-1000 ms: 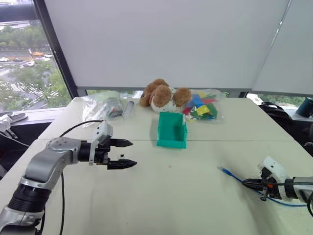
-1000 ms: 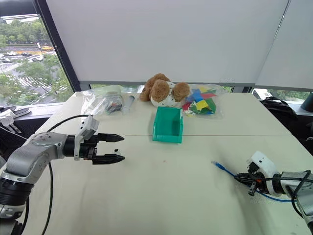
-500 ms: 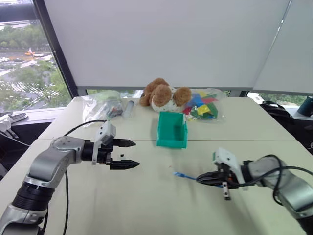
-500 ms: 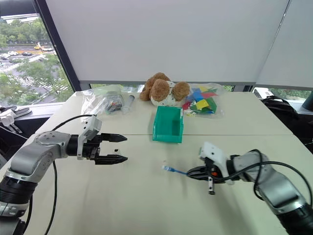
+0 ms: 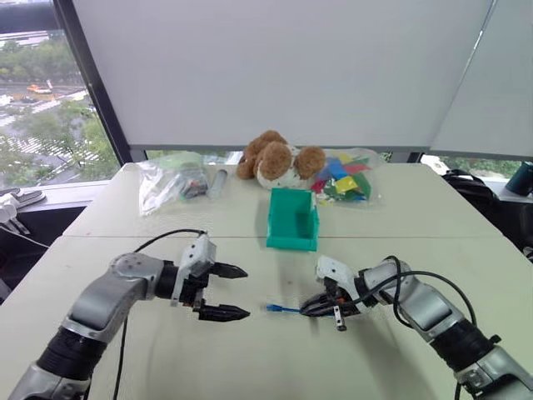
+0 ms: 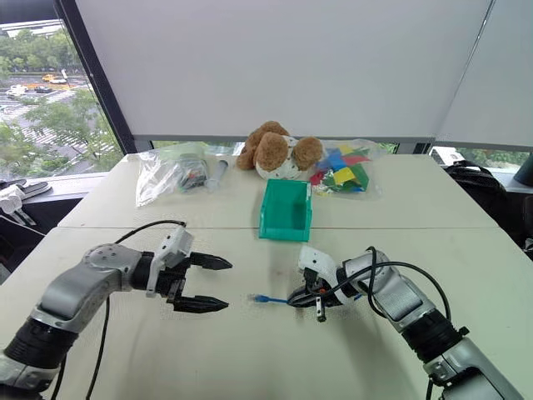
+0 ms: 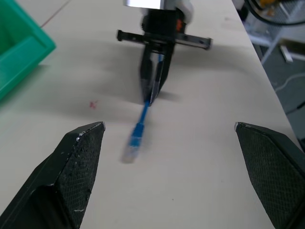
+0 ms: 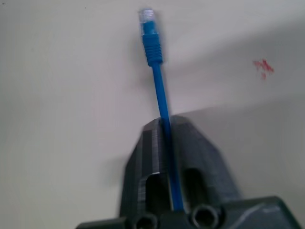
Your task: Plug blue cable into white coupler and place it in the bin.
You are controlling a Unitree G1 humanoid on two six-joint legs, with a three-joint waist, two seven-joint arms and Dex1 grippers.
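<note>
The right gripper [image 6: 293, 298] pinches the blue cable [image 6: 271, 299] above the table, plug toward the wide-open, empty left gripper [image 6: 218, 284]; nothing is mated yet (no coupler visible); the bin [image 6: 286, 210] waits behind.

An upper-floor office or lab room: a plain beige table [image 5: 400, 208] stands against tall windows [image 5: 50, 108] with white roller blinds [image 5: 283, 67], trees and streets showing far below outside, and bagged toy bricks [image 5: 343, 182] lie by a teddy bear [image 5: 276, 160].

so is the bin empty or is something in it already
Seems empty: the bin shows bare green inside; the blue cable sits pinched in the right gripper.
</note>
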